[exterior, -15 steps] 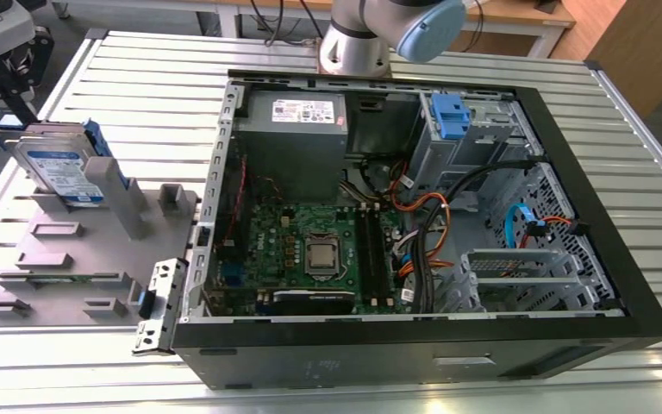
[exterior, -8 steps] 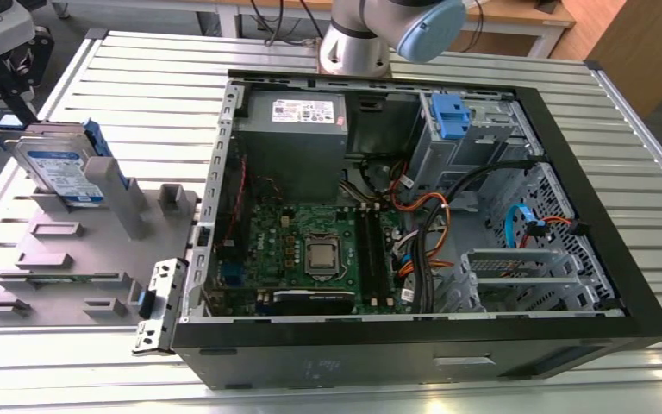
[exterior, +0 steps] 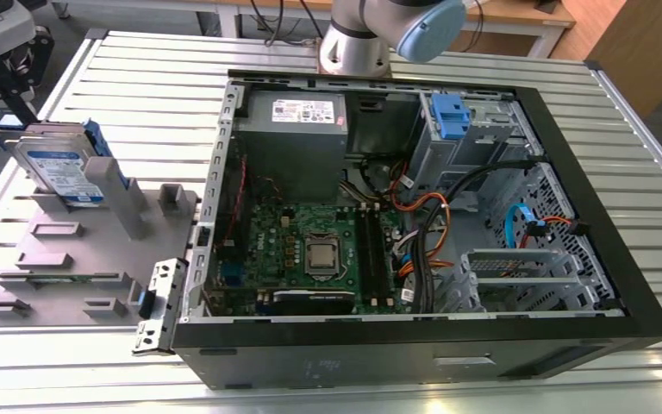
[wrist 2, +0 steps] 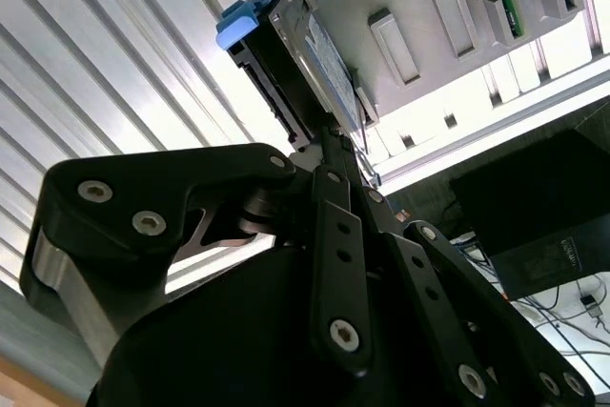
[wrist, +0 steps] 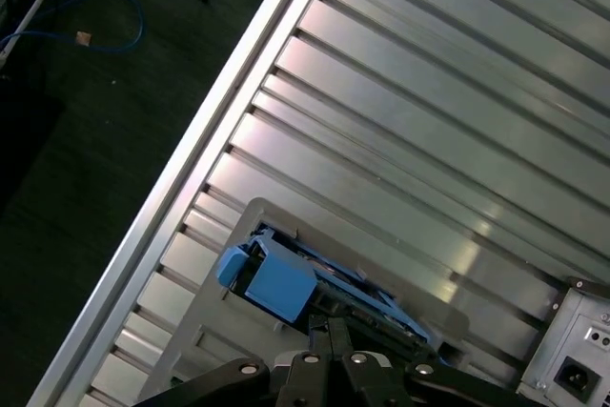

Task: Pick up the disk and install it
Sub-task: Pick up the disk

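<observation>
Hangs upright with gripper (exterior: 7, 103) pointing down. Shows fingers (wrist: 340, 335) drawn together, clasping nothing, with the disk (exterior: 61, 168) just beyond the tips, propped on edge against a grey post (exterior: 118, 194).

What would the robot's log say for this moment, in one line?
step: pick-up | gripper: at disk | disk: upright in grey holder, not installed | case: open

Desk (exterior: 147, 78): ribbed bare metal, brushed, glossy glare. Disk (exterior: 61, 168), 9 o'clock in exterior view: silver metal, glossy paper label, blue plastic rails. Holder plate (exterior: 66, 259) beneath: matt grey plastic. Gripper (wrist 2: 334, 140): matt black, bright screws.
</observation>
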You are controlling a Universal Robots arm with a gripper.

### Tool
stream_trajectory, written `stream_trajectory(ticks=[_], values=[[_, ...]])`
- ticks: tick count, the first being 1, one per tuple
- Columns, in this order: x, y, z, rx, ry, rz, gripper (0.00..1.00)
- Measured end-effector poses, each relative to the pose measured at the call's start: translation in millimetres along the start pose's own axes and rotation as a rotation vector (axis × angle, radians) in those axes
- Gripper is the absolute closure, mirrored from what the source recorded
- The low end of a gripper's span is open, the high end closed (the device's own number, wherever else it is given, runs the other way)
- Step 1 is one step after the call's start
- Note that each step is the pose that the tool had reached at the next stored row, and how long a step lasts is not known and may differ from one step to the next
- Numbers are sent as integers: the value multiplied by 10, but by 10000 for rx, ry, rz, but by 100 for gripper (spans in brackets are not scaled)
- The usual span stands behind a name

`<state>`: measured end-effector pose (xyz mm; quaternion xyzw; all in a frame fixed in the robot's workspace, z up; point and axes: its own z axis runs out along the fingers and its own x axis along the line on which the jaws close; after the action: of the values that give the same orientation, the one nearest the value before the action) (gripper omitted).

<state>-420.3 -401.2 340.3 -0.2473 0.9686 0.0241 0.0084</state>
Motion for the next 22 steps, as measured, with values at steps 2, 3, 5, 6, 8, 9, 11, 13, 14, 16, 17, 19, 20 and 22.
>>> stream_trajectory(ticks=[2, 3, 5, 6, 8, 9, 11, 13, 14, 16, 17, 19, 20, 22], values=[[0, 0, 0, -4, 4, -107, 89], [0, 0, 0, -5, 7, -170, 89], [0, 0, 0, -9, 13, -307, 89], [0, 0, 0, -10, 15, -357, 89], [0, 0, 0, -11, 16, -372, 89], [0, 0, 0, -11, 16, -373, 89], [0, 0, 0, -11, 17, -374, 89], [0, 0, 0, -11, 16, -375, 89], [0, 0, 0, -11, 16, -374, 89], [0, 0, 0, -11, 16, -375, 89], [0, 0, 0, -11, 17, -375, 89], [0, 0, 0, -11, 17, -375, 89], [0, 0, 0, -11, 16, -377, 89], [0, 0, 0, -12, 18, -419, 89]])
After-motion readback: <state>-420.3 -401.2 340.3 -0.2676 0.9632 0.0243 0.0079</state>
